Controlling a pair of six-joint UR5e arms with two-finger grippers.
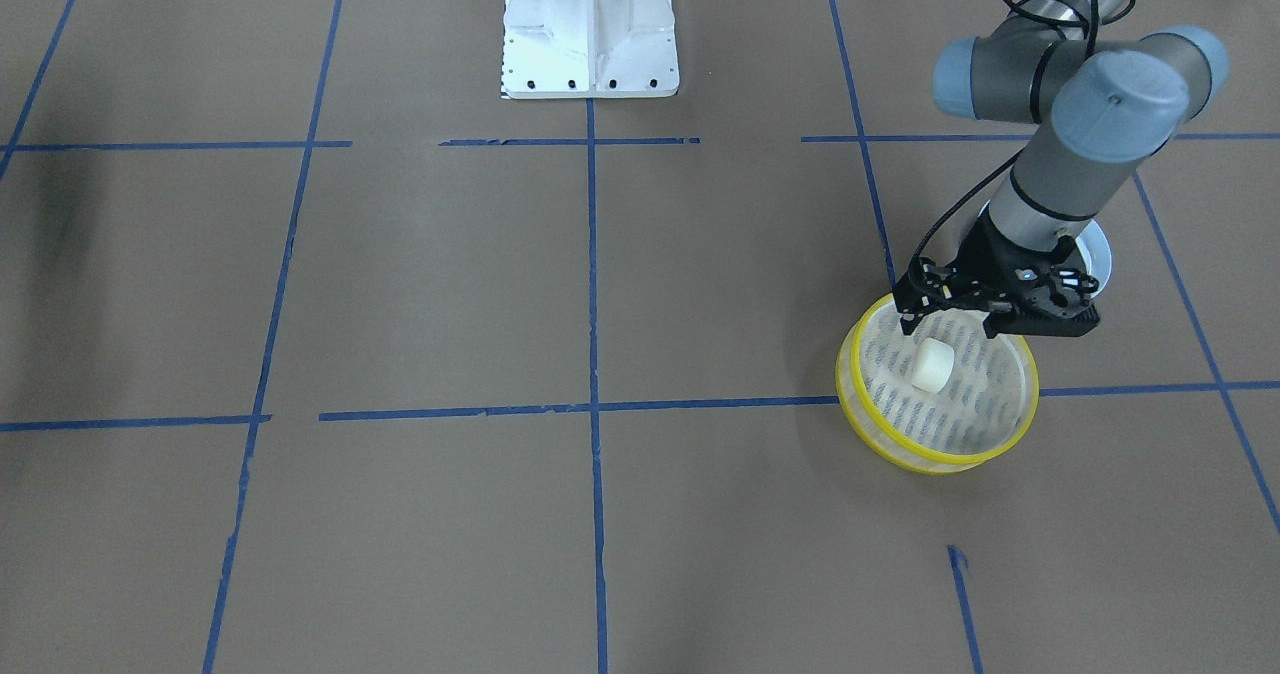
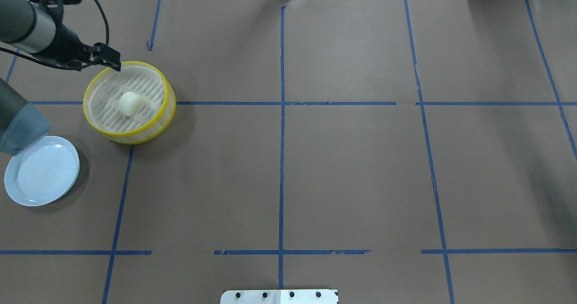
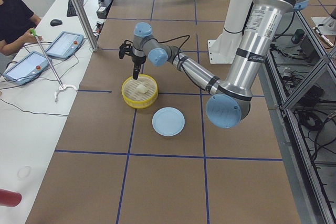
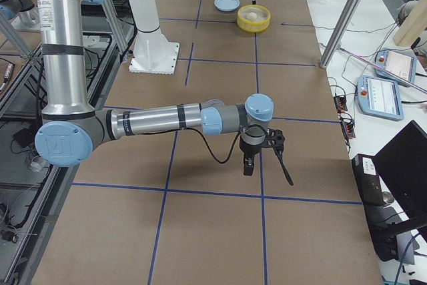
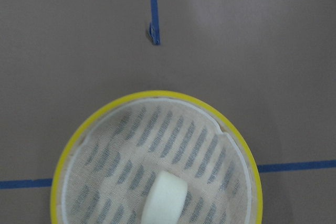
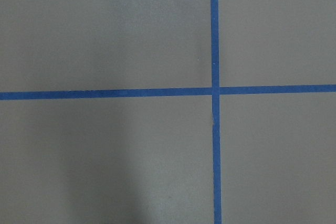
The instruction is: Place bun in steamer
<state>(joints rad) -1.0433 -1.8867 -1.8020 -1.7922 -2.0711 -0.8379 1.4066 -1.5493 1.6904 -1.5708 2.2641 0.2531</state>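
1. A pale blue plate is sitting on the desk.
2. The left gripper is hovering over the steamer, jaws spread wide and empty.
3. The bun is lying inside (mid-floor).
4. The right gripper is hanging well apart; I cannot tell how its jaws stand.

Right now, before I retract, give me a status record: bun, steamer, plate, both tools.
steamer: upright on the table
bun: on the steamer's slatted floor, near centre, ungripped
plate: pale blue, beside the steamer, nothing on it
left tool: open, above the steamer's rim, holding nothing
right tool: far across the table; open or shut cannot be told
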